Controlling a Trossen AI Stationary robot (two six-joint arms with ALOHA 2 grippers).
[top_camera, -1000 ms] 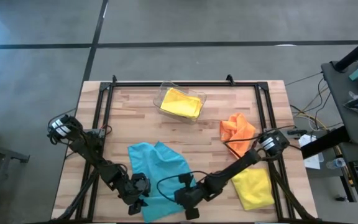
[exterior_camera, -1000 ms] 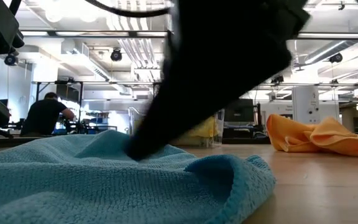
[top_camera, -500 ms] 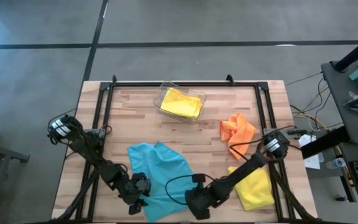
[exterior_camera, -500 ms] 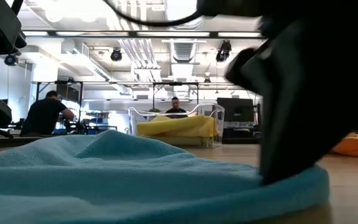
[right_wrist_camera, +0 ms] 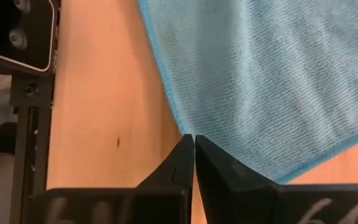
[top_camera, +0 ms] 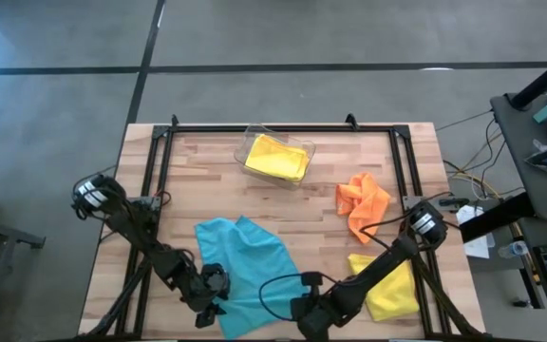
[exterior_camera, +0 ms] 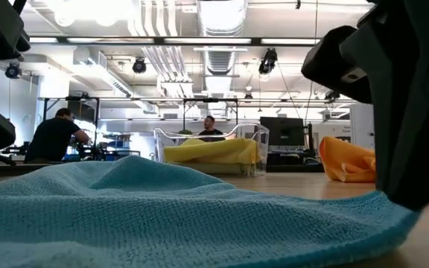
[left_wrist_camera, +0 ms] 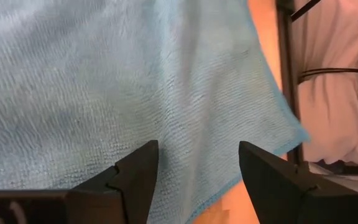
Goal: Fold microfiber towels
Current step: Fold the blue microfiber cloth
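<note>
A light blue towel (top_camera: 248, 269) lies spread on the table's near middle, and it fills the low view's foreground (exterior_camera: 162, 216). My left gripper (top_camera: 213, 304) is open over the towel's near left part (left_wrist_camera: 191, 112). My right gripper (top_camera: 310, 318) is shut at the towel's near right edge. An orange towel (top_camera: 362, 199) lies crumpled at the right. One yellow towel (top_camera: 389, 288) lies at the near right, and another (top_camera: 276, 158) lies in the clear bin (top_camera: 253, 142). No pale green towel is in view. My left gripper's open fingers (left_wrist_camera: 132, 180) stand over the blue towel; I cannot tell whether they touch it. My right gripper pinches the towel's edge (right_wrist_camera: 180, 127) between its two shut fingertips, close to a corner. The fingers come from above, slanting from the table's right. The towel lies flat on the table up to the fingers.
The clear bin stands at the far middle of the wooden table (top_camera: 207, 161). A black frame runs along the table's sides (top_camera: 155, 180). The right arm reaches over the near yellow towel. People show in the room beyond the table (exterior_camera: 51, 138).
My right gripper has gone toward the table's right and near edges with the blue towel's edge. The raised fold at the towel's near right has been drawn out flat. The towel's left part has stayed in place.
</note>
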